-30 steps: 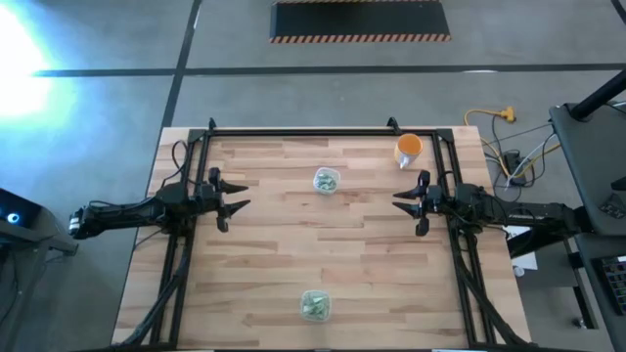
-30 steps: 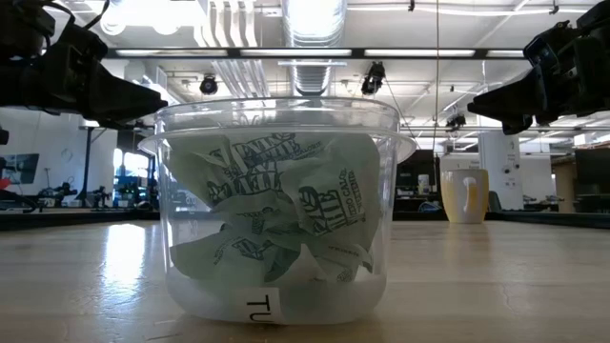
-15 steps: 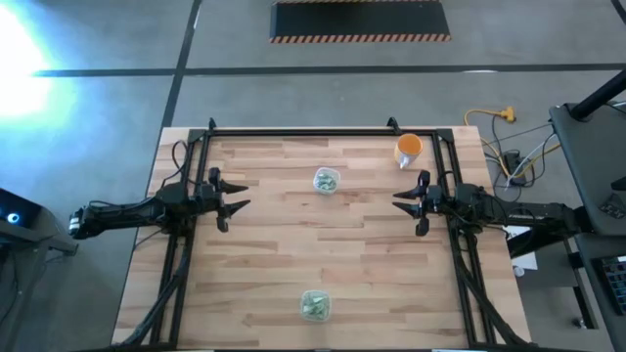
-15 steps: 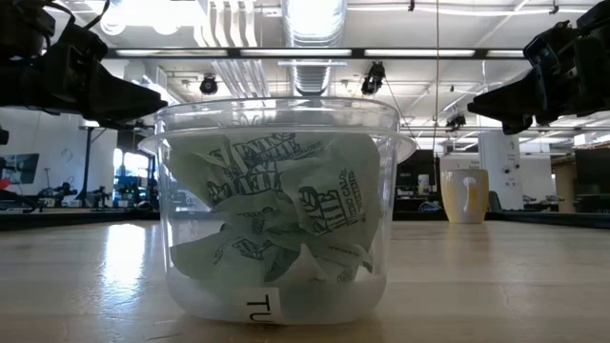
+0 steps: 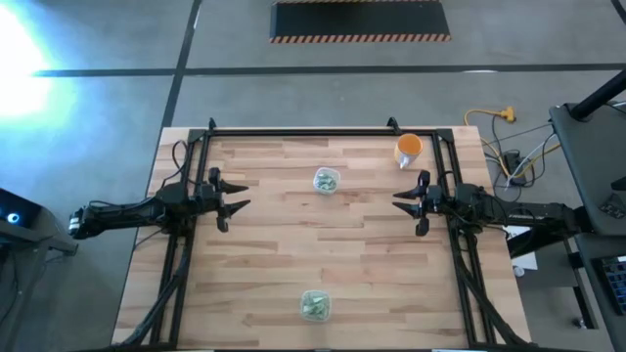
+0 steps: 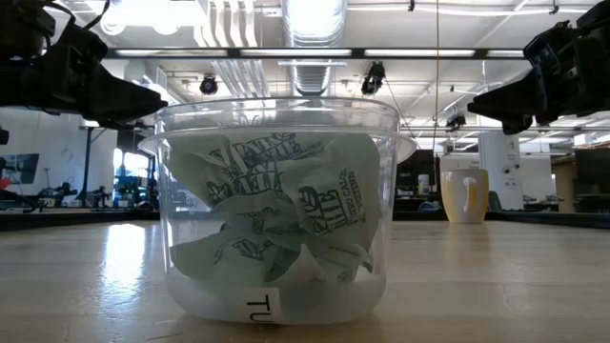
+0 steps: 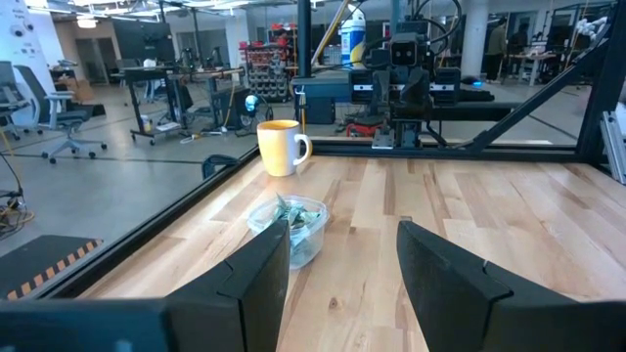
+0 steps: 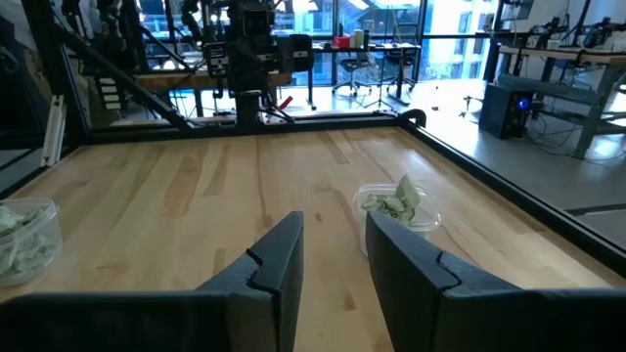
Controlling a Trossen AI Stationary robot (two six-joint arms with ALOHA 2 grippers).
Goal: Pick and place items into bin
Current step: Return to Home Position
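— Where are the pale green-and-white crinkly wrapped packets [image 6: 276, 205]?
— In two clear round plastic bins: one [image 5: 314, 305] at the worktop's [image 5: 274, 254] near edge, one [image 5: 326, 181] towards its far edge.
— And the claws?
— The left gripper [image 5: 241, 198] is by the left edge and the right gripper [image 5: 399, 200] by the right edge, both with fingers apart.

Seen from above, the upper bin [image 5: 326, 180] sits in the upper middle of the surface [image 5: 284, 249]. The lower bin [image 5: 314, 305] stands near the bottom edge, almost straight below it. Items [image 6: 276, 210] lie inside both. A cup [image 5: 409, 149] stands toward the upper right. The left gripper [image 5: 238, 198] hangs at the left side and the right gripper [image 5: 401, 201] at the right, facing each other, well apart from both bins.
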